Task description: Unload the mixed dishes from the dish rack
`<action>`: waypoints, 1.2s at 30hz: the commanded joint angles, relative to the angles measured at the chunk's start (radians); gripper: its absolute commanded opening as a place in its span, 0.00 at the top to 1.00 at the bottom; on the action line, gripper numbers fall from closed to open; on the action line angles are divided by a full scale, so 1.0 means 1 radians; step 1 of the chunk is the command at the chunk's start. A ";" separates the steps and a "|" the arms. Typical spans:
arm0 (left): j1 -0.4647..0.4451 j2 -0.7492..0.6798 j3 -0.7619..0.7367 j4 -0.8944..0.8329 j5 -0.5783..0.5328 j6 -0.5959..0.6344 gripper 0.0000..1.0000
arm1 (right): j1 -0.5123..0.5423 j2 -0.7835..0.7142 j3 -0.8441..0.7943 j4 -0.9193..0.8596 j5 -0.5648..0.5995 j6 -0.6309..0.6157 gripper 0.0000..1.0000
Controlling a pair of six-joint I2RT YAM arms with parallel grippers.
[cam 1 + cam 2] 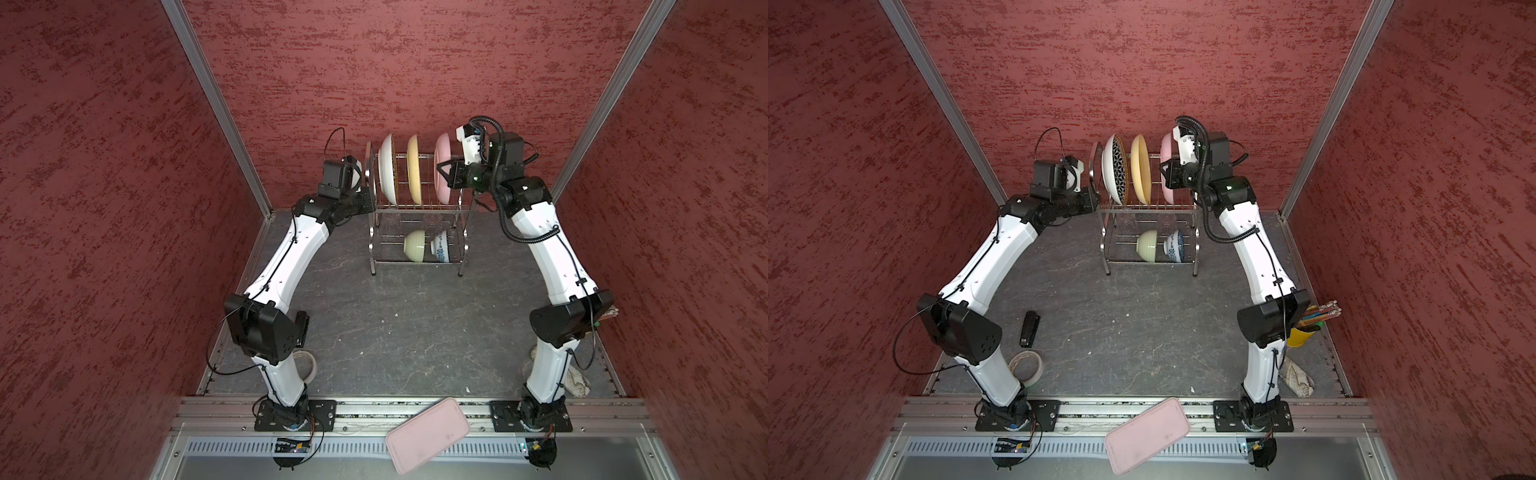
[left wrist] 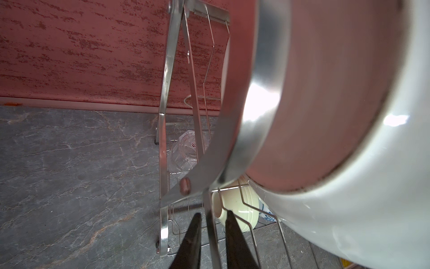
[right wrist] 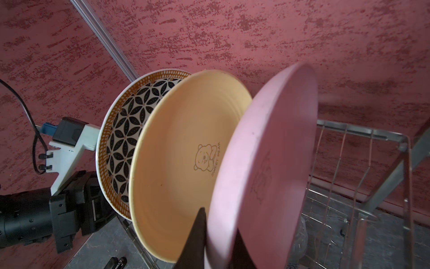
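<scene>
The dish rack (image 1: 419, 210) stands at the back of the dark grey table (image 1: 395, 324), midway between the two arms and close to the red back wall. Three plates stand on edge in its upper tier. From left to right in both top views they are the black-and-white geometric plate (image 1: 1115, 168), the yellow-orange plate (image 1: 1140, 168) and the pink plate (image 1: 444, 170). The right gripper (image 3: 220, 223) reaches in from the right end of the rack and pinches the pink plate's rim, one black finger on each face. The right wrist view shows that plate slightly blurred and leaning away from the yellow-orange plate beside it. Whether its lower edge sits in the wires is hidden. The left gripper (image 2: 213, 212) is at the rack's left end. In the left wrist view its fingers (image 2: 190, 240) are drawn in close on either side of a steel bar of the rounded side frame, gripping it. On the lower tier the pale green bowl (image 1: 415, 246) and the blue-floral white bowl (image 1: 440, 247) lie on their sides, just beside each other. A clear cup (image 2: 183, 151) shows farther back through the wires. A pink rectangular tray (image 1: 428, 434) lies askew across the front rail, well apart from the rack. A black stapler (image 1: 1030, 328) and a tape roll (image 1: 1025, 365) lie near the left arm.
</scene>
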 commanded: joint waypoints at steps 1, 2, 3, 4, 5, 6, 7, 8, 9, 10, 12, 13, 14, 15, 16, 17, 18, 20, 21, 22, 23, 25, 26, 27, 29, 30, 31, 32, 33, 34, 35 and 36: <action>0.001 0.007 0.016 -0.007 -0.007 0.013 0.80 | 0.002 0.006 0.066 -0.012 0.024 -0.013 0.90; 0.000 0.007 0.016 -0.007 -0.007 0.013 0.80 | 0.002 0.012 0.081 -0.024 0.033 -0.017 0.90; 0.000 0.008 0.016 -0.007 -0.006 0.012 0.80 | 0.002 0.014 0.091 -0.033 0.039 -0.020 0.91; 0.001 0.009 0.016 -0.006 -0.004 0.012 0.79 | 0.002 0.018 0.100 -0.042 0.046 -0.023 0.92; 0.000 0.010 0.016 -0.006 -0.003 0.012 0.80 | 0.002 0.018 0.106 -0.048 0.052 -0.026 0.93; 0.000 0.010 0.016 -0.005 -0.002 0.012 0.80 | 0.002 0.020 0.108 -0.051 0.056 -0.028 0.94; 0.001 0.010 0.016 -0.004 -0.002 0.012 0.80 | 0.001 0.018 0.109 -0.054 0.060 -0.030 0.94; 0.000 0.011 0.016 -0.004 -0.002 0.011 0.80 | 0.002 0.018 0.112 -0.055 0.062 -0.032 0.95; 0.001 0.008 0.016 -0.005 -0.002 0.010 0.79 | 0.003 0.018 0.116 -0.058 0.063 -0.034 0.95; 0.000 0.008 0.016 -0.004 -0.002 0.010 0.79 | 0.003 0.016 0.118 -0.060 0.068 -0.036 0.96; 0.000 0.006 0.017 -0.004 -0.004 0.012 0.79 | 0.003 0.015 0.126 -0.063 0.070 -0.042 0.97; 0.000 0.007 0.016 -0.004 -0.005 0.012 0.79 | 0.003 0.014 0.132 -0.066 0.068 -0.043 0.97; -0.001 0.007 0.016 -0.004 -0.006 0.013 0.79 | 0.003 0.014 0.138 -0.068 0.067 -0.045 0.98; 0.001 0.007 0.016 -0.005 -0.006 0.013 0.79 | 0.003 0.014 0.146 -0.070 0.060 -0.047 0.99; 0.001 0.006 0.016 -0.004 -0.006 0.013 0.79 | 0.003 0.014 0.156 -0.072 0.048 -0.050 1.00; 0.000 0.007 0.015 -0.004 -0.008 0.012 0.79 | 0.003 0.014 0.165 -0.074 0.039 -0.050 1.00; 0.000 0.007 0.013 -0.004 -0.008 0.012 0.79 | 0.003 0.014 0.178 -0.076 0.031 -0.050 1.00; 0.000 0.008 0.013 -0.004 -0.005 0.014 0.78 | 0.003 0.014 0.200 -0.086 0.019 -0.047 1.00; 0.000 0.008 0.012 -0.004 -0.005 0.014 0.78 | 0.003 0.012 0.211 -0.093 0.012 -0.045 1.00; 0.000 0.006 0.011 -0.003 -0.006 0.015 0.78 | 0.003 0.007 0.216 -0.099 0.005 -0.044 1.00; 0.001 0.006 0.011 -0.003 -0.005 0.015 0.78 | 0.003 -0.001 0.217 -0.105 -0.003 -0.044 1.00; 0.002 0.008 0.012 0.000 -0.005 0.017 0.78 | 0.005 -0.020 0.217 -0.121 -0.014 -0.042 1.00; 0.003 0.008 0.012 0.003 -0.003 0.016 0.78 | 0.005 -0.027 0.216 -0.132 -0.020 -0.044 1.00; 0.005 0.009 0.012 0.005 0.001 0.017 0.77 | 0.008 -0.038 0.215 -0.146 -0.024 -0.046 1.00; 0.008 0.011 0.012 0.008 0.005 0.017 0.78 | 0.013 -0.062 0.207 -0.171 -0.019 -0.046 1.00; 0.010 0.013 0.011 0.009 0.008 0.015 0.78 | 0.017 -0.078 0.199 -0.183 -0.014 -0.046 1.00; 0.011 0.014 0.011 0.011 0.011 0.015 0.77 | 0.021 -0.097 0.182 -0.190 -0.008 -0.047 1.00; 0.013 0.014 0.010 0.011 0.011 0.014 0.77 | 0.024 -0.116 0.164 -0.193 0.001 -0.047 1.00; 0.014 0.016 0.010 0.012 0.012 0.014 0.78 | 0.029 -0.139 0.137 -0.195 0.012 -0.047 1.00; 0.016 0.018 0.009 0.011 0.014 0.014 0.77 | 0.033 -0.168 0.105 -0.195 0.024 -0.047 1.00; 0.017 0.017 0.008 0.013 0.015 0.013 0.77 | 0.038 -0.193 0.077 -0.193 0.037 -0.046 1.00; 0.019 0.018 0.007 0.014 0.017 0.013 0.77 | 0.042 -0.221 0.044 -0.192 0.053 -0.045 1.00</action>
